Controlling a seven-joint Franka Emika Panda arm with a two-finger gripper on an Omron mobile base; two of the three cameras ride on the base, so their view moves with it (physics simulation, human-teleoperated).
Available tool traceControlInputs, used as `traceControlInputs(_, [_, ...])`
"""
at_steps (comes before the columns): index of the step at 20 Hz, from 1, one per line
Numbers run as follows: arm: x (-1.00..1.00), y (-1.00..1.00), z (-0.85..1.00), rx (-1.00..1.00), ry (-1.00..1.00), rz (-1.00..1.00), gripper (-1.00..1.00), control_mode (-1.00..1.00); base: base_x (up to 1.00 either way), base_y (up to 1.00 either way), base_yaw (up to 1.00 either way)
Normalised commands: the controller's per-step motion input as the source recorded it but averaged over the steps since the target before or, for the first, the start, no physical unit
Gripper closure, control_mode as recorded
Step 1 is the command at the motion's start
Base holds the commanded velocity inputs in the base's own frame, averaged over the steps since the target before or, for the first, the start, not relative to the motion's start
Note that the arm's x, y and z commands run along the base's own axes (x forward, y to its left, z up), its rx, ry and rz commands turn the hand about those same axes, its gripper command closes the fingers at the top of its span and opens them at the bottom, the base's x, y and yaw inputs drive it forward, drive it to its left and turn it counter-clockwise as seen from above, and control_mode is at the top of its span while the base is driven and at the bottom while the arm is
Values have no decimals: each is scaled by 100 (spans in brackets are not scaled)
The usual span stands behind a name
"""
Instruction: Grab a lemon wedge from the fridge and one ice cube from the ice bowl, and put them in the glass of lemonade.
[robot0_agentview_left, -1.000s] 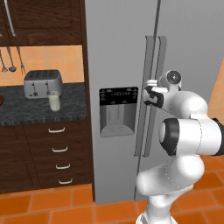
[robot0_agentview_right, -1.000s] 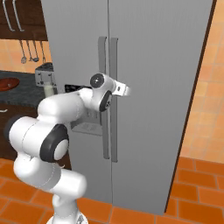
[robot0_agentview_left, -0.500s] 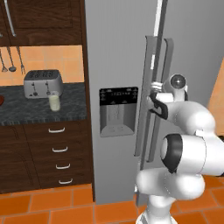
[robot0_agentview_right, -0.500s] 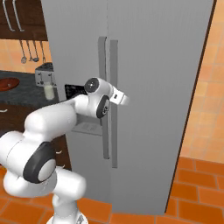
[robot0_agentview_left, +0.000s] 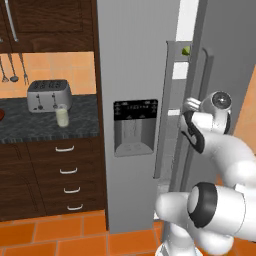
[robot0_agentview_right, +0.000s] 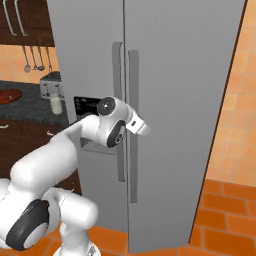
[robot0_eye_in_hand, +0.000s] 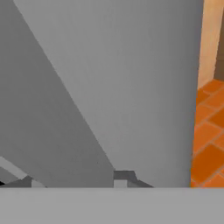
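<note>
Claw (robot0_agentview_left: 187, 117): at fridge (robot0_agentview_left: 135, 75) door handle (robot0_agentview_left: 197, 125), grip state can't tell.
Lemon wedge (robot0_agentview_left: 186, 50): inside door gap, above claw.
Door: ajar, narrow opening.

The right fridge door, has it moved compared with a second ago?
Yes. The right fridge door has swung outward from the dispenser door, opening a gap that shows shelves and something small and green inside.
</note>
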Motion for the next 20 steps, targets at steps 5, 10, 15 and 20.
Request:
traceControlInputs(5, [-89,-100,32,19,0,-14,100,-100,0,0,0])
traceControlInputs(10, [-72,-100,25,15,-1,-14,100,-100,0,0,0])
traceControlInputs(15, [-37,-100,12,6,0,-19,-100,-100,0,0,0])
traceControlInputs(20, [-67,-43,62,4,-9,-4,-100,-100,0,0,0])
